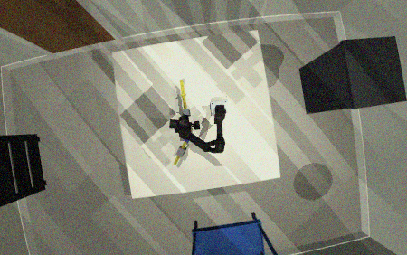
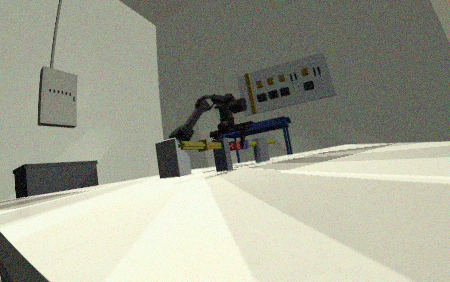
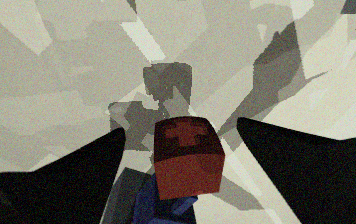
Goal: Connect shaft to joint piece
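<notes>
The red joint piece (image 2: 234,146) (image 3: 190,173) shows in the wrist view between the finger pads, with a cross shape on its darker face. A blue part (image 2: 245,144) (image 3: 145,196) adjoins it. My gripper (image 1: 185,125) (image 3: 182,127) is open wide over the joint piece, with gaps at both sides. A short yellow shaft (image 1: 176,160) (image 2: 270,141) is at a grey block (image 1: 181,151) (image 2: 261,152) on the blue part's side. A long yellow shaft (image 1: 183,92) (image 2: 200,145) is at another grey block (image 1: 186,111) (image 2: 223,156). The arm hides the joint in the top view; the shafts' exact angle cannot be told.
A larger grey block (image 2: 168,159) stands under the arm's base in the exterior view. The arm's base (image 1: 220,111) is to the right of the shafts in the top view. Patterned shadows cross the pale table top (image 1: 244,158).
</notes>
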You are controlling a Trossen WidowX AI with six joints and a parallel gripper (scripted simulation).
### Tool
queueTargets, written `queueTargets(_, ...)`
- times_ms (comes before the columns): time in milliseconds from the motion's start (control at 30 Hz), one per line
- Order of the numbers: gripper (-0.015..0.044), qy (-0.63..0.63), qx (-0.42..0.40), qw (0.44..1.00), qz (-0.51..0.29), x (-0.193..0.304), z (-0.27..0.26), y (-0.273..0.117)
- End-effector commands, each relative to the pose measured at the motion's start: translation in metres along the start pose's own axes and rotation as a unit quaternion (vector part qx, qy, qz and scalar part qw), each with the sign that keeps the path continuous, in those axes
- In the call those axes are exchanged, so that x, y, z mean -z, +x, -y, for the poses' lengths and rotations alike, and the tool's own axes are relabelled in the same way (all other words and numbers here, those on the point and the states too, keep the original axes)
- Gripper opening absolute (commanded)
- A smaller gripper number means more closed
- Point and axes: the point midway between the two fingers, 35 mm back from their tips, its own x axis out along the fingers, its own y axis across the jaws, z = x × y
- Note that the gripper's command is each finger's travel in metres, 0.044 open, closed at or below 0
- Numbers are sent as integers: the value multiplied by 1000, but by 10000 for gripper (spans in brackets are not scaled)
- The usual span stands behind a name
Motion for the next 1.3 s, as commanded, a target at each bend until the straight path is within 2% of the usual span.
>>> queueTargets(0, 440, -4, -1, 1000, -17, 2, -1, -4)
queueTargets(167, 440, -15, -2, 1000, -15, 2, -1, -7)
queueTargets(633, 440, -245, -16, 969, 29, 8, -10, -61)
queueTargets(1267, 440, -530, 7, 844, 82, 22, 1, -134)
